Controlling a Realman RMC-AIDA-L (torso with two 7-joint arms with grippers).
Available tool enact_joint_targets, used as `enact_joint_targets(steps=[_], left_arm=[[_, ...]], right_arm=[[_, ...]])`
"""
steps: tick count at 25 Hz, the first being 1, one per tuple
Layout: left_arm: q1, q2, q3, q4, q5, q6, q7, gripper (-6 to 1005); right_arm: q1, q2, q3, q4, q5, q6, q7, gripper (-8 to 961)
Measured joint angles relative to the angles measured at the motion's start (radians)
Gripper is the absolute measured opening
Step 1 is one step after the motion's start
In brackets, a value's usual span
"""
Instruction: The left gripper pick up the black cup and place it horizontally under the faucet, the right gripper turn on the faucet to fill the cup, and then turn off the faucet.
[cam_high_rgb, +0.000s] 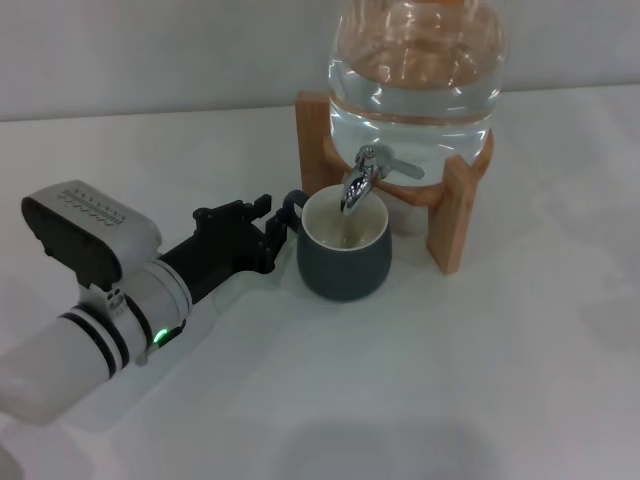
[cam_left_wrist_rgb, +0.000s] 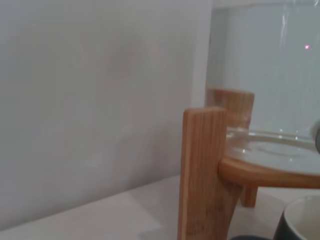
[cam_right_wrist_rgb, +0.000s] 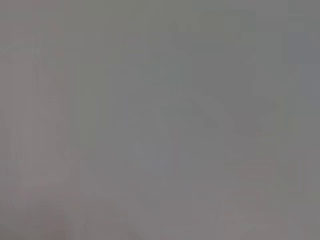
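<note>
Left tool (cam_high_rgb: 272, 228) low over the white tabletop (cam_high_rgb: 450, 380), reaching in from the near left side; black wrist behind it, then the white arm with black rings and a lit green light. Fingers sit at the loop handle of the black cup (cam_high_rgb: 343, 252). Whether they clamp it or merely flank it, cannot tell.

Black cup upright on the tabletop, just beyond the tool, cream inside showing. Its mouth lies directly beneath the faucet (cam_high_rgb: 366, 176) spout. Lever handle points toward the right side.

Faucet fitted to the clear water jar (cam_high_rgb: 415, 70), well filled, resting in the wooden stand (cam_high_rgb: 458, 210). Cup stands between the stand's front legs, close to the left one.

Left wrist view: stand leg near, cup rim (cam_left_wrist_rgb: 302, 220) at the corner, pale wall behind.

Right tool not in sight; right wrist view is blank grey.
</note>
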Motion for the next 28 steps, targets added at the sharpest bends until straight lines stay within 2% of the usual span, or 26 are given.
enact_joint_targets(steps=[9, 14, 22, 25, 28], left_arm=[[0.048, 0.006, -0.037, 0.014, -0.003, -0.031, -0.015, 253], [0.083, 0.010, -0.040, 0.059, -0.003, -0.073, -0.088, 335], [0.105, 0.014, -0.041, 0.096, 0.002, -0.127, -0.131, 335], [0.133, 0.016, -0.041, 0.148, 0.000, -0.174, -0.185, 335], [0.195, 0.018, -0.038, 0.267, 0.000, -0.268, -0.309, 335]], right_arm=[[0.002, -0.006, 0.001, 0.000, -0.001, 0.001, 0.002, 839], [-0.003, -0.012, 0.000, 0.000, -0.001, -0.003, 0.002, 839], [-0.004, -0.018, 0.004, 0.000, -0.001, -0.004, 0.004, 838], [-0.009, -0.023, 0.014, 0.000, -0.001, -0.004, 0.009, 838], [-0.013, -0.024, 0.016, 0.000, -0.001, -0.004, 0.010, 838]])
